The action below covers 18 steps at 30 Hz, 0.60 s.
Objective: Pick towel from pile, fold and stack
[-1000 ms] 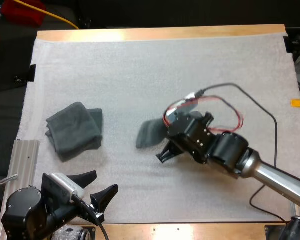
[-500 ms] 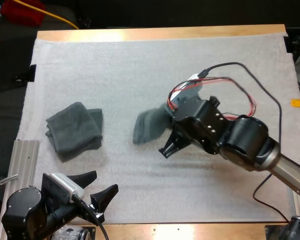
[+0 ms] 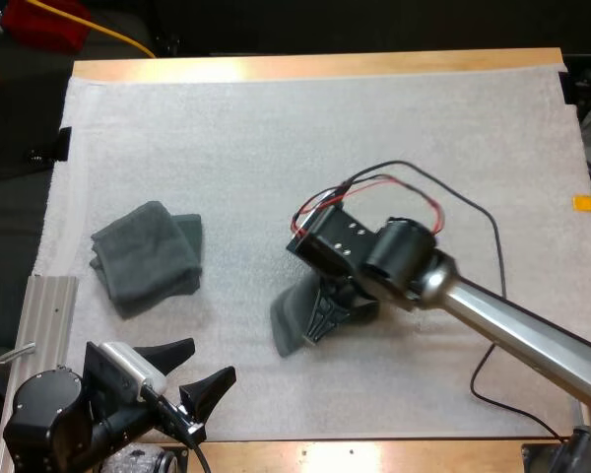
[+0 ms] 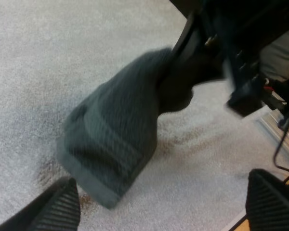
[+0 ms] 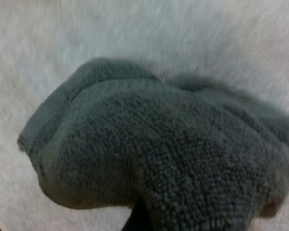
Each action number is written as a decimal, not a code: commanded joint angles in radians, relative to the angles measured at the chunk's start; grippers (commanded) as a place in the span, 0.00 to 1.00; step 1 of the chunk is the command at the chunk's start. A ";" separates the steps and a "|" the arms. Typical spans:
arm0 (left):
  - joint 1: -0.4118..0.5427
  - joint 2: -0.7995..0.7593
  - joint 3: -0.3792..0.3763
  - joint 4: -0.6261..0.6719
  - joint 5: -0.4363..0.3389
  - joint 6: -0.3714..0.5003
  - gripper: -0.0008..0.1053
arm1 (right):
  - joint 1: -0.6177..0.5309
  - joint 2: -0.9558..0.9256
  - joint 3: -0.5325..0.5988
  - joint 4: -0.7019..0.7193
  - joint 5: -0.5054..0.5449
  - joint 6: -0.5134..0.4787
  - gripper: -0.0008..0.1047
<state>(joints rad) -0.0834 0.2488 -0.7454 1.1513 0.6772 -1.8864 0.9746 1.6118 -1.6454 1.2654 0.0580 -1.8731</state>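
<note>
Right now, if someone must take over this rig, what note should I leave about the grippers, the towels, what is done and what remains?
Left gripper: open, holding nothing, at the near left edge of the mat.
Right gripper: shut on the crumpled towel near the mat's middle. The towel hangs from it, its lower end at or just above the mat.
Folded towel: lies on the left part of the mat, apart from both grippers.
Done: one towel looks folded, and the next is picked up.
Left: spread and fold the crumpled towel, then stack it on the folded towel.
</note>
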 commanded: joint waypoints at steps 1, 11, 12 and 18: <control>-0.004 0.000 -0.008 -0.003 0.009 0.004 0.66 | -0.006 0.016 -0.005 0.022 -0.011 -0.021 0.02; -0.004 0.000 -0.008 -0.003 0.015 0.004 0.66 | -0.109 0.115 -0.005 -0.049 0.019 0.069 0.10; -0.004 0.000 -0.008 -0.003 0.015 0.004 0.66 | -0.120 0.114 -0.005 -0.068 0.019 0.085 0.17; -0.004 0.000 -0.008 -0.003 0.015 0.004 0.66 | -0.142 0.112 -0.014 -0.110 0.012 0.107 0.79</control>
<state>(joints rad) -0.0834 0.2488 -0.7454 1.1513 0.6830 -1.8864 0.8342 1.7348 -1.6502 1.1581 0.0712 -1.7676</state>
